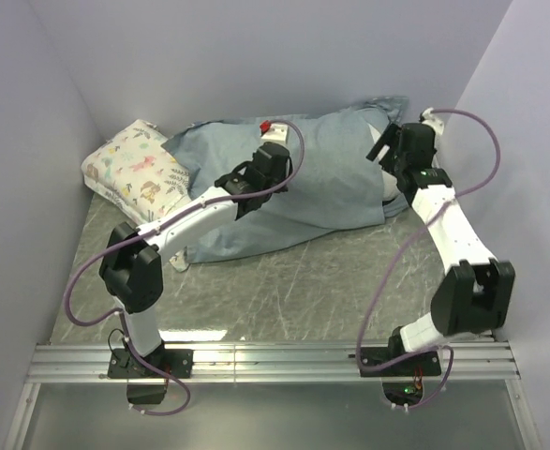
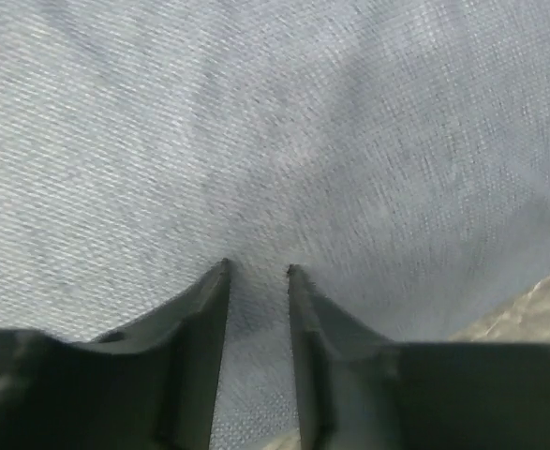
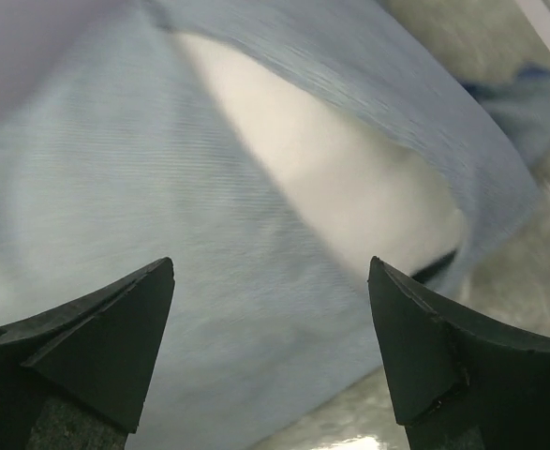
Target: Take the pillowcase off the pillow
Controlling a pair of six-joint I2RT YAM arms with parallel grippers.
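We find the large pale grey-blue cloth pillowcase (image 1: 331, 178) lying across the upper middle of the overhead view on the grey marbled desk (image 1: 293, 281), its long axis running left to right. The plump white pillow (image 3: 349, 187) shows bare at the case's mouth, at the right end. Our left pincer (image 2: 258, 272) is partly open over the cloth mid-length, holding nothing. Our right pincer (image 3: 270, 267) is spread wide, holding nothing, just over the mouth. We judge the right arm nearer the exposed pillow, with the case stretching leftward from it.
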